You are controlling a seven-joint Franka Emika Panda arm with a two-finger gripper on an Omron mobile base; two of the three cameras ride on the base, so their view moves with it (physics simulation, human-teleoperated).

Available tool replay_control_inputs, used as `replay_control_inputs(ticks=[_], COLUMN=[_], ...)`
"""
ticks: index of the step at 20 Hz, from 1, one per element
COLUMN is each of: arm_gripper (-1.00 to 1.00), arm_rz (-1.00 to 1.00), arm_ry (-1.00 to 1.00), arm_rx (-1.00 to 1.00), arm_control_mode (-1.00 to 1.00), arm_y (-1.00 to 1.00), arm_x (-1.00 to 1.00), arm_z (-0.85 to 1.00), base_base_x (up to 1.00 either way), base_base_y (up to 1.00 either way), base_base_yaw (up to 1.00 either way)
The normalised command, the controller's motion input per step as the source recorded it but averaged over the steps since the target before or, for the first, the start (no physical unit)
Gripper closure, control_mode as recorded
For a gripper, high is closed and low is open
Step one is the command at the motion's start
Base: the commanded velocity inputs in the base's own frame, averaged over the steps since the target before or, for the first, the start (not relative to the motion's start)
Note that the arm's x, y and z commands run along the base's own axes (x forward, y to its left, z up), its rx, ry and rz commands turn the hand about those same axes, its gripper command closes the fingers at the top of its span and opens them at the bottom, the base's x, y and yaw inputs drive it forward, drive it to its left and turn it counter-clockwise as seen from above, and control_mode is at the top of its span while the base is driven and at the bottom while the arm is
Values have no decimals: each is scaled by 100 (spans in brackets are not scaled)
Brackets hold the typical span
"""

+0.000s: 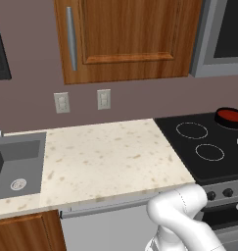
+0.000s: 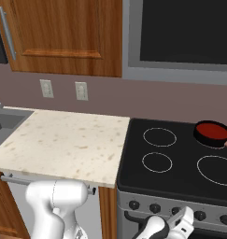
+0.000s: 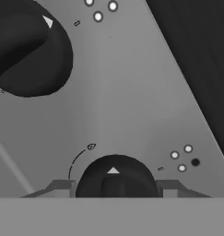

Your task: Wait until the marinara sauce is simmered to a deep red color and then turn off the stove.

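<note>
Hand view: gripper [image 3: 115, 186] at bottom centre, its jaws closed on a dark round knob [image 3: 115, 177] of the steel-grey front panel; a white triangle mark sits on the knob's top.
Second knob: another dark knob [image 3: 28, 48] at upper left of the hand view, untouched.
Marinara sauce: flat deep red disc [image 2: 213, 130] in a small black pan [image 2: 200, 134], at the right edge of the right base view, on a back burner; also at the right edge of the left base view [image 1: 231, 114].
Stove: black glass cooktop [image 2: 180, 161] with white ring outlines, lower right of the right base view; knob row along its front.
Counter: speckled beige top [image 1: 106, 159], centre of the left base view, with a grey sink [image 1: 22, 169] at the left.
Progress: sauce reads as deep red, so the waiting looks finished; knob is gripped; turning it to off seems to be what is left.
</note>
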Motion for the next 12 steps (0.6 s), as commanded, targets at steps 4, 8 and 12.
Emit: replay_control_inputs(ticks=[4, 8, 12], arm_gripper=[100, 100, 100], arm_rz=[-3, -3, -3], arm_ry=[1, 8, 10], arm_rx=[30, 42, 41], arm_control_mode=[-100, -100, -100], arm_y=[-25, -37, -39], arm_x=[-1, 0, 0], arm_z=[-8, -11, -11], base_base_x=[0, 0, 0], base_base_y=[0, 0, 0], base_base_yaw=[0, 0, 0])
